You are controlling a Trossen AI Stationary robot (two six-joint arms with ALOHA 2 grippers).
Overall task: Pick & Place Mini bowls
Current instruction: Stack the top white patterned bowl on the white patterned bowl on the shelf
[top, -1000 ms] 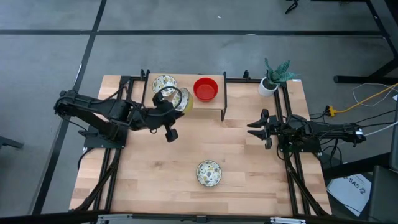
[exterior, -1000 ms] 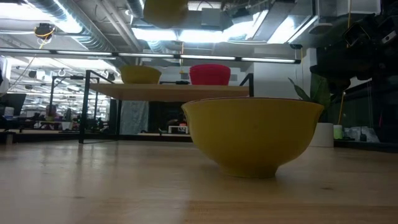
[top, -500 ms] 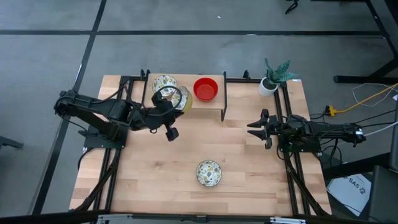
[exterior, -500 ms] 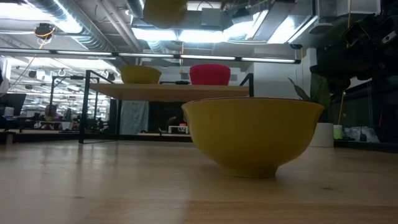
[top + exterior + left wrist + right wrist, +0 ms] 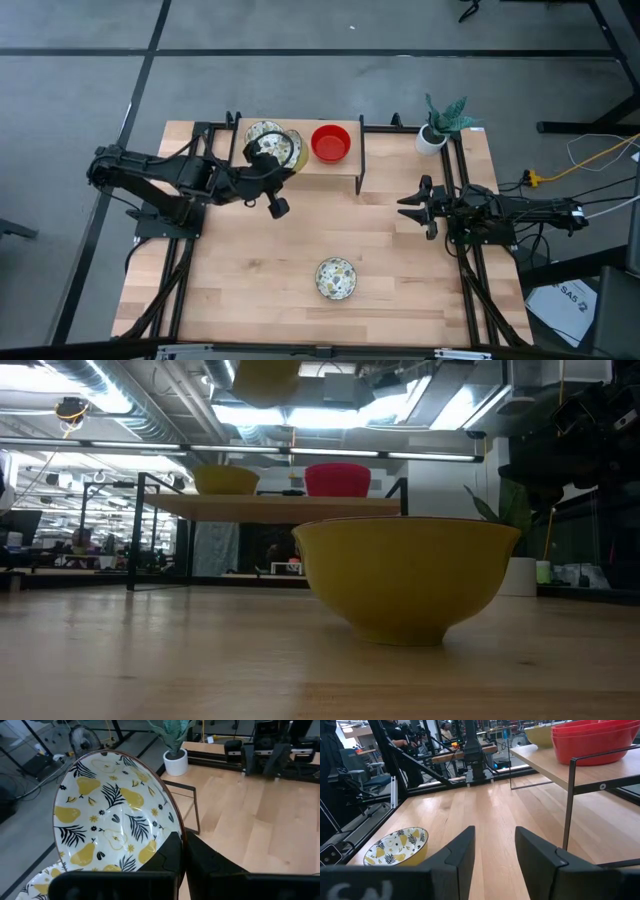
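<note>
- The left pincer [image 5: 268,165] hovers above the raised shelf [image 5: 340,170] at the far side of the bench [image 5: 300,250], its fingers [image 5: 172,851] pinching the rim of a patterned mini bowl [image 5: 112,820].
- In the left wrist view that bowl is tilted up on edge, its white inside showing yellow pears and dark leaves; a second patterned bowl [image 5: 42,880] peeks in just below it.
- From above, the held bowl overlaps another patterned bowl [image 5: 262,133] already on the shelf; whether the two touch cannot be told.
- The red bowls [image 5: 331,143] sit on the same shelf, just beside the patterned ones; the right wrist view shows them as a nested stack [image 5: 592,737].
- One more patterned bowl [image 5: 336,278] stands alone, upright, on the near middle of the bench, well apart from the shelf.
- The right pincer [image 5: 408,205] waits low over the right side of the bench, fingers [image 5: 462,852] spread apart and holding nothing.
- A small white plant pot [image 5: 432,138] stands at the far right corner.
</note>
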